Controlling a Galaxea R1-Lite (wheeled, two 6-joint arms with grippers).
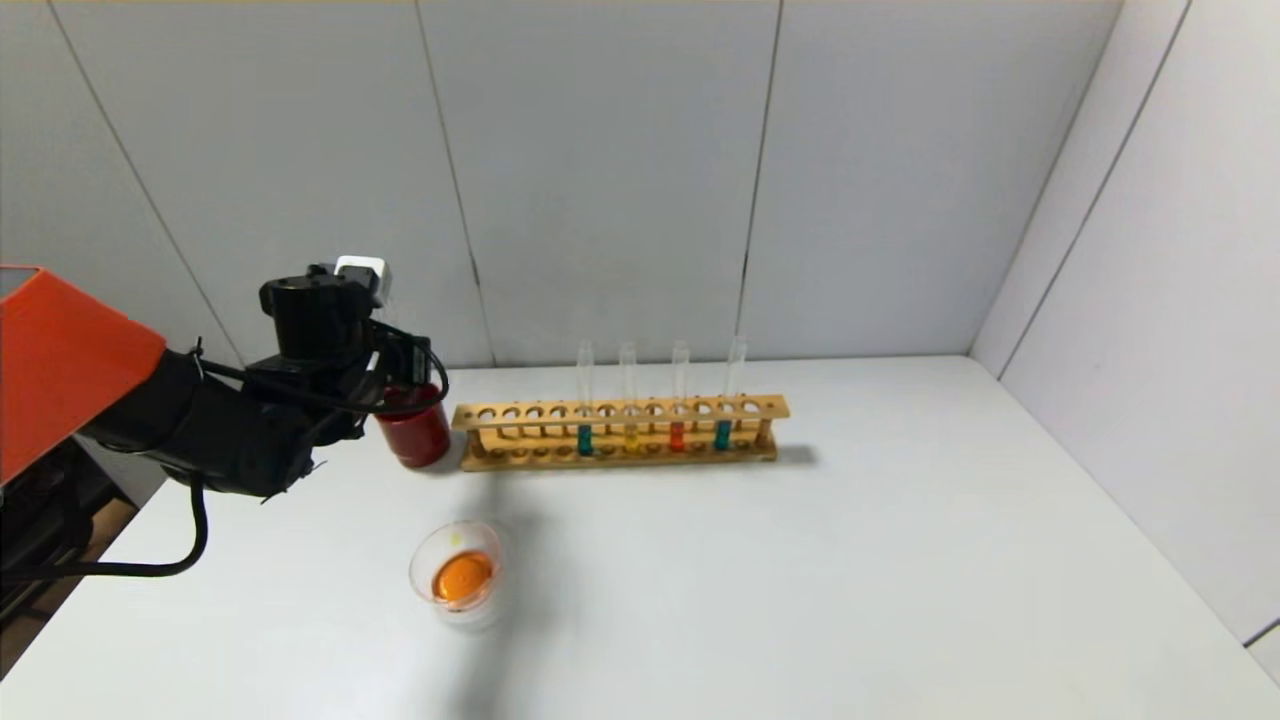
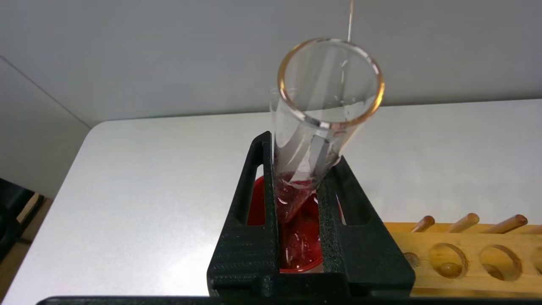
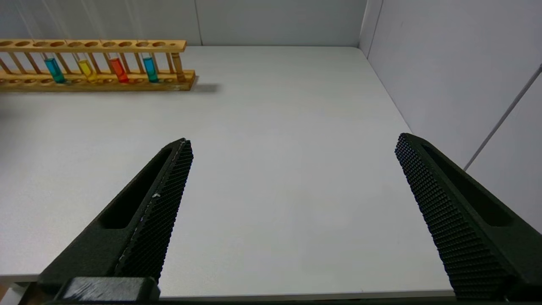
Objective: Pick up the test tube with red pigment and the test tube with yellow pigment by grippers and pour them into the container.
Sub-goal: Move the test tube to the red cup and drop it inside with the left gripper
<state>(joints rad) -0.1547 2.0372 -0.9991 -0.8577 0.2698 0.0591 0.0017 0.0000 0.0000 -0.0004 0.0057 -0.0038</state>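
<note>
The left end effector is clamped on an empty clear glass tube, holding it upright over a dark red cup that stands on the white table just beside the left end of a wooden rack. In the left wrist view the tube's open mouth faces the camera and its round bottom sits between the two black fingers, directly above the red cup; whether it touches the cup cannot be told.

Four tubes stand upright in the rack, near its right end. The test tube with yellow pigment is second from the left, and the test tube with red pigment is next to it on the right. A teal tube flanks them on the left and another teal tube on the right.

The container, a shallow clear glass dish, rests on the table nearer the robot than the cup and rack, with orange liquid in its bottom.

The right end effector hangs above bare table well apart from the rack, its fingers spread wide with nothing between them.
</note>
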